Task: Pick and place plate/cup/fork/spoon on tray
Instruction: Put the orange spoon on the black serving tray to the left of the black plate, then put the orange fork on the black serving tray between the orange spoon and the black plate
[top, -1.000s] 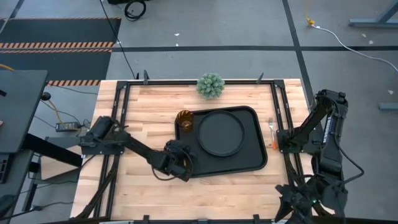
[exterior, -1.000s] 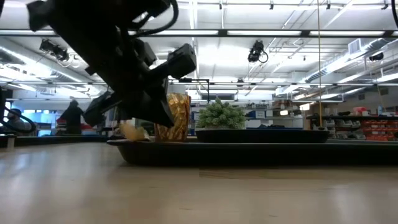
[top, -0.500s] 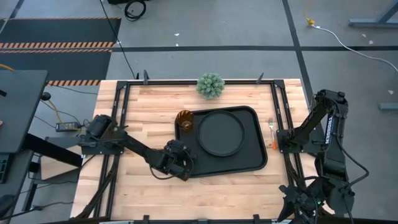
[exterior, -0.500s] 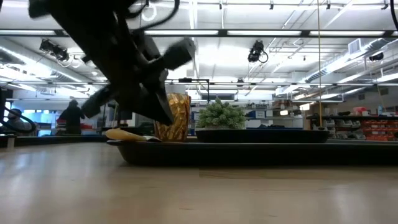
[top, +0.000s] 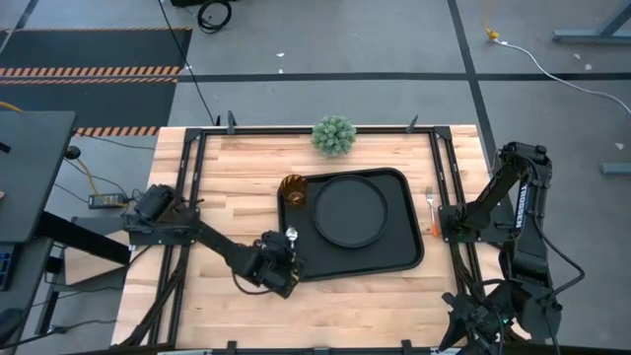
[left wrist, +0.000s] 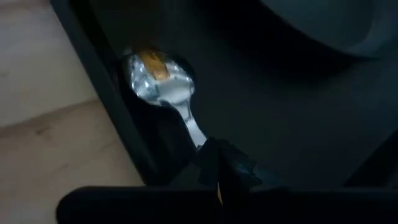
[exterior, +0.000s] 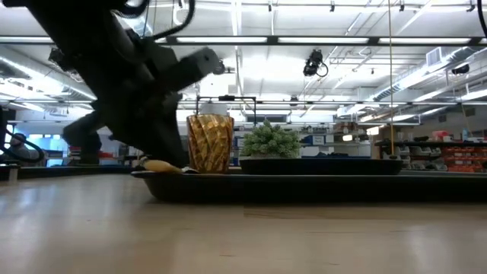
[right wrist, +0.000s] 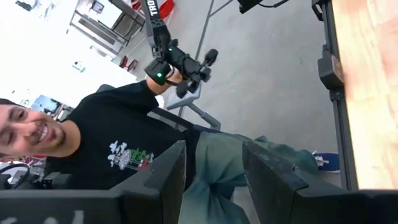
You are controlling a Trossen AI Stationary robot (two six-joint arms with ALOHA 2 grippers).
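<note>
- Step in hand: placing the small spoon with silver bowl and yellowish-orange handle (top: 290,239); its bowl lies inside the left edge of the large black rectangular tray (top: 409,258)
- Left end effector (top: 279,268) closed tight on the spoon's handle, by the tray's near-left corner
- Next move, as I judge: lower, open, withdraw
- Tray holds round black plate (top: 349,210) and amber plastic cup (top: 293,189)
- Orange-handled fork (top: 431,209) on worktop (top: 217,187), near the right end effector (right wrist: 214,163), fingers parted, empty

1. The left arm (top: 202,235) reaches low across the table, its left gripper (top: 281,266) closed tight.
2. The right arm (top: 503,202) waits folded upright at the table's right edge, its right gripper (right wrist: 214,171) with fingers parted.
</note>
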